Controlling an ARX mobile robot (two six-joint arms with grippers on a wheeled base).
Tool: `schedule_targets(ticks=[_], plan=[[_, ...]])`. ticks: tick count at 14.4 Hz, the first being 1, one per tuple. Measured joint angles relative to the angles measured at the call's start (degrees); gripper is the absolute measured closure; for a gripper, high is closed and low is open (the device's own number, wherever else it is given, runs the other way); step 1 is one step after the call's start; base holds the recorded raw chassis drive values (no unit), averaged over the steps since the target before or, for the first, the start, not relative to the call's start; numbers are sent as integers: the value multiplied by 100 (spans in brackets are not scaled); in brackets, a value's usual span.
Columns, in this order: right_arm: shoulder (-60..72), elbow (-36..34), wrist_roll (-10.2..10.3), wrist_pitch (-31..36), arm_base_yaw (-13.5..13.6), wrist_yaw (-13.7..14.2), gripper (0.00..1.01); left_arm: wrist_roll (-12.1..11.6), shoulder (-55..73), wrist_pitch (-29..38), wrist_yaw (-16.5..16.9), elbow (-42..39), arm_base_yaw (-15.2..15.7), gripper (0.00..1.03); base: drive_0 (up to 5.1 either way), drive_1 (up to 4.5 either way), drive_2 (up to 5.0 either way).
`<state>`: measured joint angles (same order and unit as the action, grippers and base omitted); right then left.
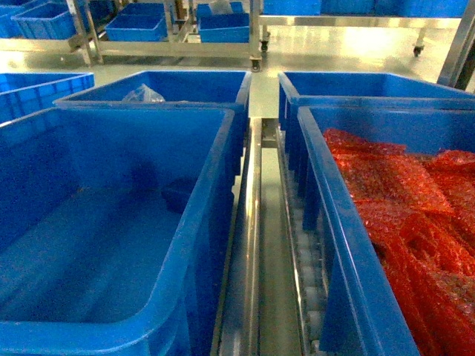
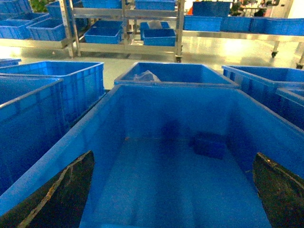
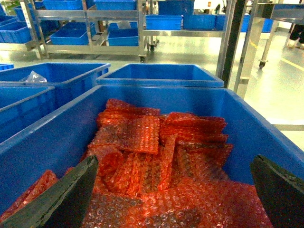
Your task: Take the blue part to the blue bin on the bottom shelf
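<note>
The blue part lies on the floor of the blue bin, near its far right corner. In the left wrist view the same dark block rests by the far wall of the bin. My left gripper hangs open over the bin's near end, well short of the part, with nothing between its fingers. My right gripper is open above the neighbouring crate of red bags, holding nothing. Neither gripper shows in the head view. The bins stand on the bottom shelf, with its steel centre rail.
A crate with a clear plastic bag stands behind the blue bin. The red-bag crate sits right of the rail and the white rollers. More blue crates stand at the left and on racks across the aisle.
</note>
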<state>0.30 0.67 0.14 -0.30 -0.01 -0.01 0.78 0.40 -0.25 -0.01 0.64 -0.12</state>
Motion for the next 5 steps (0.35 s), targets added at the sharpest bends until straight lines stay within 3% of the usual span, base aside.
schedule_targets(ticks=[5], plan=[[0, 0, 0, 0, 0, 0, 3, 0, 0, 0, 0, 0, 0, 5, 0, 0, 0]])
